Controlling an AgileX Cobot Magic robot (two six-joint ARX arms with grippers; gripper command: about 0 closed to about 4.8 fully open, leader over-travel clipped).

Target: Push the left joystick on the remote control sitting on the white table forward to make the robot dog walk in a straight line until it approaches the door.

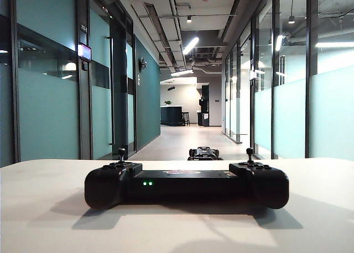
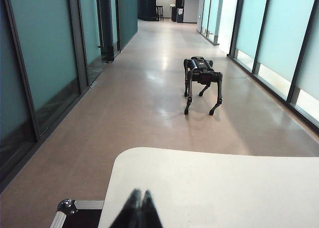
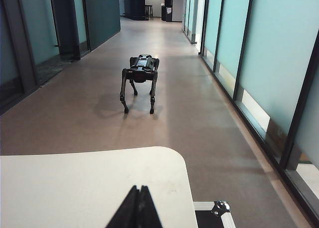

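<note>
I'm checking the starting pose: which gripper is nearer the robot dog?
Neither clearly. The left gripper and right gripper, both shut, sit over the near edge of the white table, with the robot dog far out on the corridor floor.

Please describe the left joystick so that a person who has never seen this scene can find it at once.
On the white table lies one wide black remote control, with the corridor behind it. The left joystick is the thin black stick with a small round cap that rises from the controller's left bulbous end, in the exterior view. Its twin stands on the right end; the two green lights are nearer this one.
</note>
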